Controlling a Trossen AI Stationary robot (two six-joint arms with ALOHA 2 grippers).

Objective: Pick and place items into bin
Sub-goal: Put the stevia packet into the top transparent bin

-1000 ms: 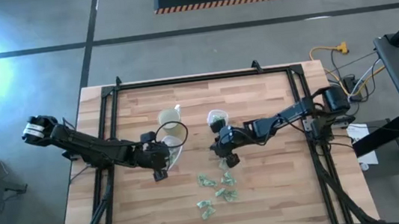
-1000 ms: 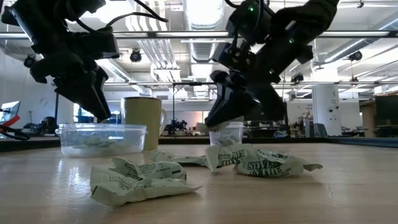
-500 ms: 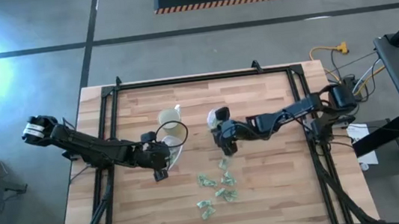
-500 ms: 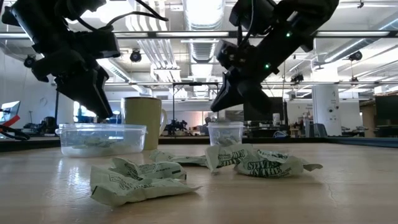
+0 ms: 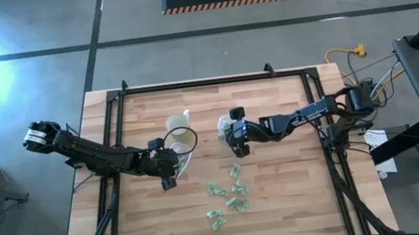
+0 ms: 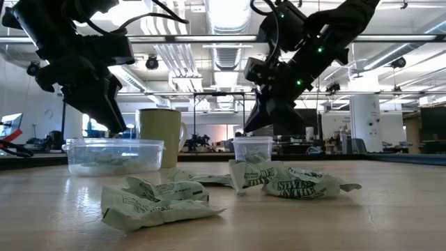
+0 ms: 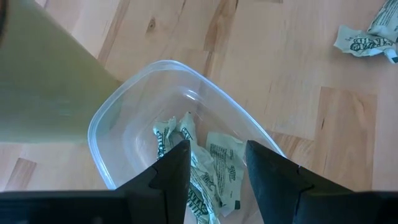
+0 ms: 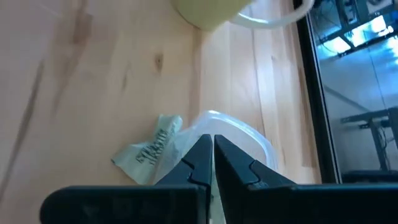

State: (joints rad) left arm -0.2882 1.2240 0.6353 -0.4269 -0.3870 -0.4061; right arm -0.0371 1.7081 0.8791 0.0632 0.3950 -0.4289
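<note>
My right gripper (image 5: 235, 135) is shut and empty, just above a small clear container (image 8: 245, 140) near the table's middle; the container also shows in the low view (image 6: 252, 148). My left gripper (image 7: 214, 158) is open and empty, hovering over the larger clear bin (image 7: 118, 118), where several wrapped pieces (image 7: 208, 168) lie on the bottom. More wrapped pieces (image 5: 230, 196) lie loose on the wood nearer the front edge. The pale yellowish cup (image 5: 183, 139) stands beside the bin. My right gripper's two fingers meet with nothing between them. The fingers slant down from the table's right side. A pale-green wrapped piece lies on the table past the fingertips, next to the small container.
A black frame (image 5: 190, 85) runs along the table's far and side edges. Bare wood lies at the far left and right of the table. In the low view the loose pieces (image 6: 150, 202) lie close to the camera.
My right gripper has risen from the loose pile with nothing in it and gone toward the table's far edge, ending above the small clear container.
</note>
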